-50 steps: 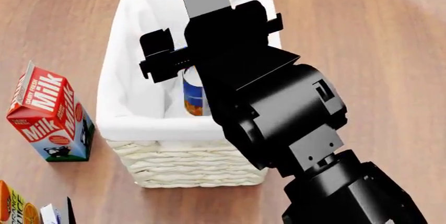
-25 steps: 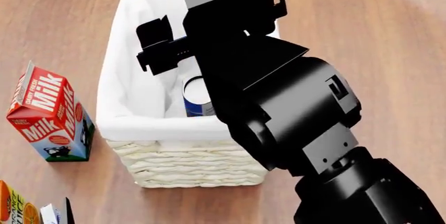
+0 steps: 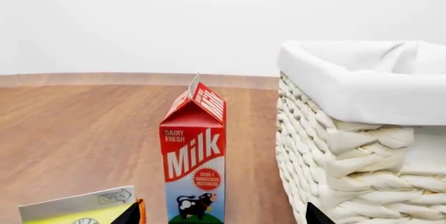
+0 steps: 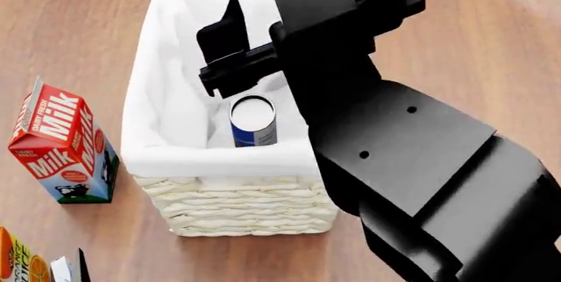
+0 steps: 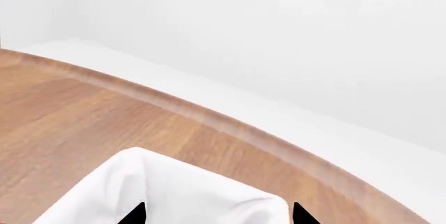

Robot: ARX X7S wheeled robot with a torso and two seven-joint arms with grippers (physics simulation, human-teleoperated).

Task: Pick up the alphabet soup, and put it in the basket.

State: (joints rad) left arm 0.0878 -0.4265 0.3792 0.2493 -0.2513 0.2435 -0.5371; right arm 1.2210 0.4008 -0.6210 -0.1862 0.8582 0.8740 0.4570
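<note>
From the head camera I see the alphabet soup (image 4: 252, 121) standing upright inside the basket (image 4: 167, 164), near its front wall, with nothing gripping it. My right gripper (image 4: 263, 45) hangs above the basket interior with its jaws spread wide and empty, clear of the can's top. On my left wrist camera only two dark fingertips (image 3: 130, 215) of the left gripper show, set well apart, facing the milk carton (image 3: 194, 156) that stands just beside the basket's woven wall (image 3: 341, 156).
</note>
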